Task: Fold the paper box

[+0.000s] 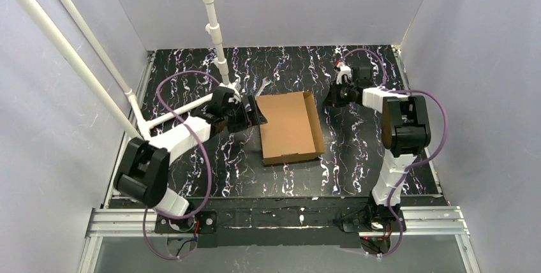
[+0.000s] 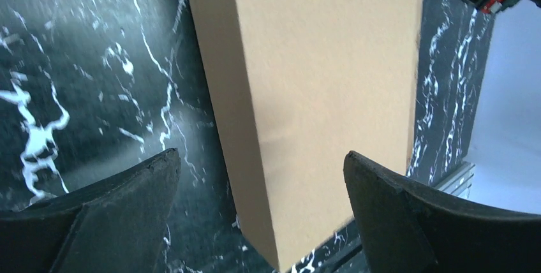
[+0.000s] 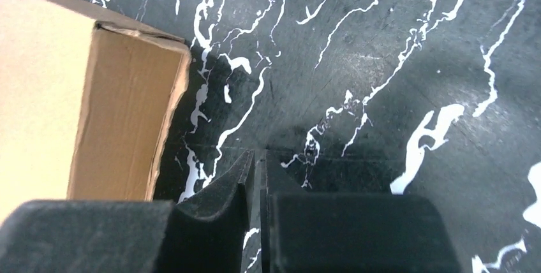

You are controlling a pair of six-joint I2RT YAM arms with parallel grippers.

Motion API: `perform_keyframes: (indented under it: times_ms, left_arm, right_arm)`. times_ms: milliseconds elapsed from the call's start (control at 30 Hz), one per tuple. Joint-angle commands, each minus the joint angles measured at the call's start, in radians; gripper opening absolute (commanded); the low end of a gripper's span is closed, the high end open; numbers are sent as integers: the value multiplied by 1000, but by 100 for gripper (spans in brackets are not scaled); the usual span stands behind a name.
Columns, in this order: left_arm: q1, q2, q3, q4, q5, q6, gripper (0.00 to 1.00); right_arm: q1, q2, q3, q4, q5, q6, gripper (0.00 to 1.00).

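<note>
- The paper box point(image 1: 290, 129) lies flat near the middle of the tabletop point(image 1: 363, 158), with its lid down. The long wall on its right side appears to stand a little above the lid.
- The left pincer point(image 2: 260, 158) is opened wide at the box's left edge. Nothing is gripped, and the cardboard is seen between the two fingers, touching neither.
- The right pincer point(image 3: 256, 158) is almost closed and empty, and is held apart from the box on its right.
- If the box is pressed from the left only, it can be pushed across the tabletop, because no support is given on the right.
- The lid can spring up if its flaps are not fully tucked in.
</note>
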Motion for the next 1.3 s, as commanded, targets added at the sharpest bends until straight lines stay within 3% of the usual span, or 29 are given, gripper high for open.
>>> perform_keyframes:
  times_ms: [0, 167, 333, 533, 600, 833, 967, 1133, 1267]
  left_arm:
    - [34, 122, 128, -22, 25, 46, 98]
    - [39, 268, 221, -28, 62, 49, 93]
    - [39, 342, 278, -45, 98, 54, 80]
    - [39, 324, 232, -28, 167, 54, 61]
    - [39, 284, 186, -14, 174, 49, 59]
    - [36, 128, 24, 41, 198, 37, 58]
    - [36, 77, -26, 46, 177, 20, 59]
    - [38, -39, -75, 25, 113, -8, 68]
    - [38, -159, -112, -27, 89, -27, 83]
  right_arm:
    - [20, 64, 83, -36, -45, 44, 15]
    - [82, 95, 120, -31, 4, 32, 15]
    - [143, 135, 187, -80, 39, 21, 14]
    - [220, 72, 151, -108, 36, -59, 12]
    - [244, 37, 121, -115, 42, -78, 12]
    - [348, -125, -19, -108, 151, -134, 14]
    - [330, -186, -65, -95, 260, -117, 20]
    - [246, -302, -165, -108, 253, -179, 26]
    - [173, -442, -264, -135, 172, -282, 38]
